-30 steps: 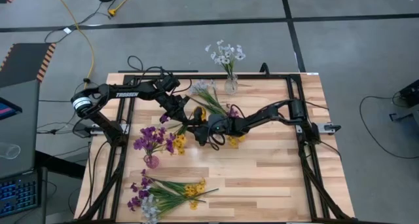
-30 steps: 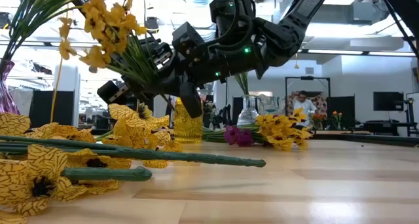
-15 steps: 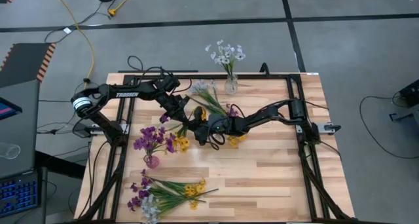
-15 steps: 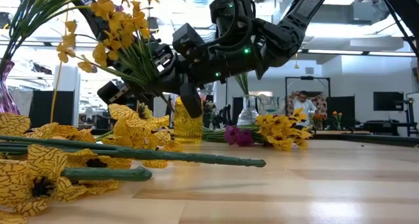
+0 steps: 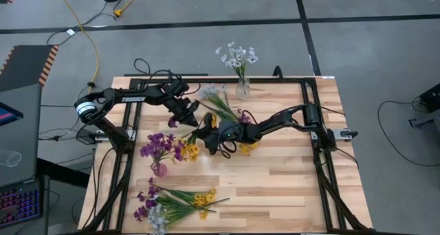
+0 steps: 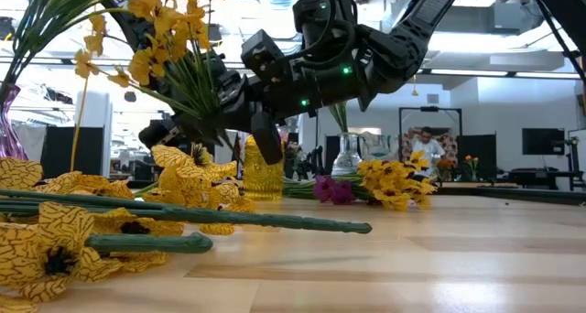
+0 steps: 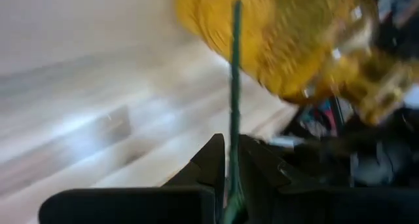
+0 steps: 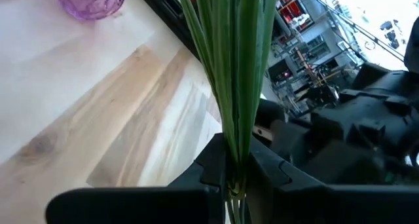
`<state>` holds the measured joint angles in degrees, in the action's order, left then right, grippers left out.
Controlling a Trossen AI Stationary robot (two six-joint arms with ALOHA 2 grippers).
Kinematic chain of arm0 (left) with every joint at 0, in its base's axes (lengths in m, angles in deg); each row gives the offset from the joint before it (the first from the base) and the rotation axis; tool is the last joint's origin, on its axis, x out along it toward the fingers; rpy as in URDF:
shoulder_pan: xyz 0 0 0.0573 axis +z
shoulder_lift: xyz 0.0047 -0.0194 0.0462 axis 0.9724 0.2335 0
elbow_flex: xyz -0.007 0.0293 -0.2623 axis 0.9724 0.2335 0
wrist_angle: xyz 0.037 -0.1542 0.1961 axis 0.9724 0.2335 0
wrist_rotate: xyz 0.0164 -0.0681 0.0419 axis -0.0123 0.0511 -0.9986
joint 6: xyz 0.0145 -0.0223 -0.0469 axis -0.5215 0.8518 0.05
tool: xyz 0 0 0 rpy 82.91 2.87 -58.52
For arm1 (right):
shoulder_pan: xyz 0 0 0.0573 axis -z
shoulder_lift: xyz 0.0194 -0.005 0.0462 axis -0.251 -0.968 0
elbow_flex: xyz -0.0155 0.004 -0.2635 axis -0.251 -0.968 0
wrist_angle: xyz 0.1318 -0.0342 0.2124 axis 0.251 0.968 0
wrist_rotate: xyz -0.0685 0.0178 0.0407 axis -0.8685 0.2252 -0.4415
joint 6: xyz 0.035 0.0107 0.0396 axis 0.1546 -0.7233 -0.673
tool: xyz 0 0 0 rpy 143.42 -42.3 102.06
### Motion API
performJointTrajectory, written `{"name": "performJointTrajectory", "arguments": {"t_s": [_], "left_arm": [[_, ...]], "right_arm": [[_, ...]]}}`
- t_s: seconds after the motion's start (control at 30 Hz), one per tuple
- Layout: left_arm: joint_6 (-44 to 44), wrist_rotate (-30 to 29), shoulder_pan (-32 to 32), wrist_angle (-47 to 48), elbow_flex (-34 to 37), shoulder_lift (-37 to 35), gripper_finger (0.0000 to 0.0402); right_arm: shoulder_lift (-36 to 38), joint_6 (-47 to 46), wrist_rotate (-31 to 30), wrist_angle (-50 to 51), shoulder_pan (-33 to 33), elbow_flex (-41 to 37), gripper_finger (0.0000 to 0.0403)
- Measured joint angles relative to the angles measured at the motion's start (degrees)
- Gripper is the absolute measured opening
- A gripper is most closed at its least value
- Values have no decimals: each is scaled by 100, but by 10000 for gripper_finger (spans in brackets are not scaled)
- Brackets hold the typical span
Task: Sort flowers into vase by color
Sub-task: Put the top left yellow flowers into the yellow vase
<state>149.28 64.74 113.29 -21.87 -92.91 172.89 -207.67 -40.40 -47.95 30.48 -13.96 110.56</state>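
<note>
Wooden slats form the table [image 5: 275,187], which stands on a grey floor; the low view looks across it into a lit workshop where a person sits far back.

1. Step in hand: transfer of a yellow spray [image 6: 156,38] between arms at frame centre. The right gripper [image 5: 208,140] is clamped on a bundle of green stems [image 8: 232,67], as the right wrist view shows. The left gripper [image 5: 190,110], just above and left of it, stands narrow with one thin green stem [image 7: 234,112] between its fingers; whether it grips firmly cannot be told.

2. Locations: the yellow vase [image 6: 263,171] stands below the grippers in the low view. A purple bunch in its purple vase [image 5: 159,169] is at centre left, white flowers in a clear vase [image 5: 242,89] at the upper edge, and loose flowers [image 5: 175,202] lie at lower left.

3. Next move, judged: the left arm must let go and clear away, then the right arm lowers the stems into the yellow vase.

4. Change from the earlier frames: the right gripper has narrowed onto the stems, the left has eased slightly, and the blossoms have shifted only a little.
</note>
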Motion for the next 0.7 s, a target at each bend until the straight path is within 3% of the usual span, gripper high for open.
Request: {"name": "performJointTrajectory", "arguments": {"t_s": [0.17,0.53,0.7], "left_arm": [[20,-509,0,5,0,0,29],[-646,-513,0,6,0,0,31],[-1096,-285,0,6,0,-1,53]], "right_arm": [[2,38,-5,-3,-12,0,59],[3,136,83,-12,-24,0,58],[4,138,81,-12,-22,0,58]]}}
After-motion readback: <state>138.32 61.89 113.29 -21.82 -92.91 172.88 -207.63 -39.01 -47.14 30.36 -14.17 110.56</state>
